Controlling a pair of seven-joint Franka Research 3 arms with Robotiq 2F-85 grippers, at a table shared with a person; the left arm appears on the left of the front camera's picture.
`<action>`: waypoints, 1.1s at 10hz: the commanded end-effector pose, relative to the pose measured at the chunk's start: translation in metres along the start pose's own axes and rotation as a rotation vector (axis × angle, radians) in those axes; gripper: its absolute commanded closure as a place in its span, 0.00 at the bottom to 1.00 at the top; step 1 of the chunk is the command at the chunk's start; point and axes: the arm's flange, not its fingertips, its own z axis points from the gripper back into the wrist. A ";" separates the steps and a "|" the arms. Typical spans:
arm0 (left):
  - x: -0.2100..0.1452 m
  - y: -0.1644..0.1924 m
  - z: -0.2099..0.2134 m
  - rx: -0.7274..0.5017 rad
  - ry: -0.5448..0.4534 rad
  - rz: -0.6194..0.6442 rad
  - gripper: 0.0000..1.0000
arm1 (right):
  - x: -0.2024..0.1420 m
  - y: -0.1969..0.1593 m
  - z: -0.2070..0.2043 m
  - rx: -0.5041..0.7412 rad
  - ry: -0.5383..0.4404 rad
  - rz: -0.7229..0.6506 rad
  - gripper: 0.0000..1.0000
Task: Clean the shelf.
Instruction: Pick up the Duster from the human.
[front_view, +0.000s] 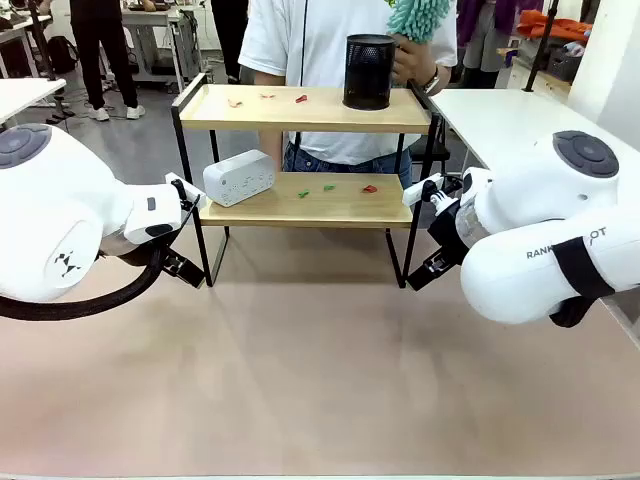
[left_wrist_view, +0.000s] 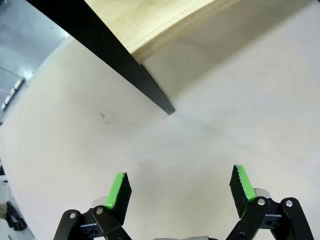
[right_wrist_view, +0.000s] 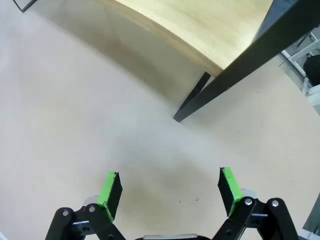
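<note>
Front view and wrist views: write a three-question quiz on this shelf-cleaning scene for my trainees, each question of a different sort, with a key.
1. True or false: the white box sits on the top board of the shelf.
2. What stands on the top board along with the small scraps? A) a black mesh container B) a plate C) a bottle
3. Fill in: the left gripper and the right gripper both have jaws that are ____, with nothing between them.
Key: 1 false, it sits on the lower board; 2 A; 3 open.
</note>
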 end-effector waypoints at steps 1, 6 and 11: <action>0.000 0.000 0.000 0.000 0.000 0.000 0.00 | 0.000 0.000 0.000 0.000 0.000 0.000 0.00; 0.000 0.000 0.000 0.000 0.000 0.000 0.00 | 0.000 0.000 0.000 0.000 0.000 0.000 0.00; 0.000 0.000 0.000 0.000 0.000 0.000 0.00 | 0.000 0.000 0.000 0.000 0.000 0.000 0.00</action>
